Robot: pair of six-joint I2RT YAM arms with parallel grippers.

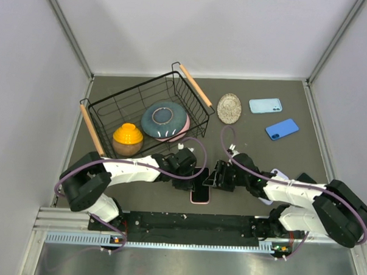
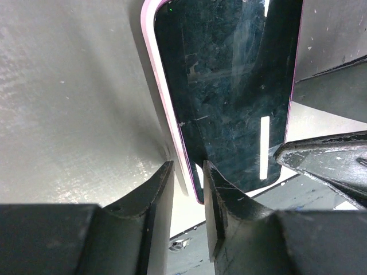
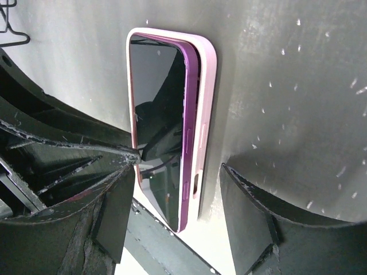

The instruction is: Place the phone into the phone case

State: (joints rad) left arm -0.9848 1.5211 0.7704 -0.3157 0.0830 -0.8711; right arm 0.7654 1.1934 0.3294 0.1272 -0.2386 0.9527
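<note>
Phone [image 3: 157,126] partly seated in phone case [image 3: 207,114] on bench [image 1: 262,154], one long edge proud. Left jaws part open around case rim, not yet pinning it; right jaws open astride case, poised to press. Wire basket [image 1: 128,87] beyond case.

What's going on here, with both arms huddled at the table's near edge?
Both arms are working on the purple phone, which lies partly in the pale pink phone case. One long edge of the phone sits raised above the case rim, so it is not fully seated. The left gripper is part open around the case's rim; the right gripper is open astride the phone's end.
</note>
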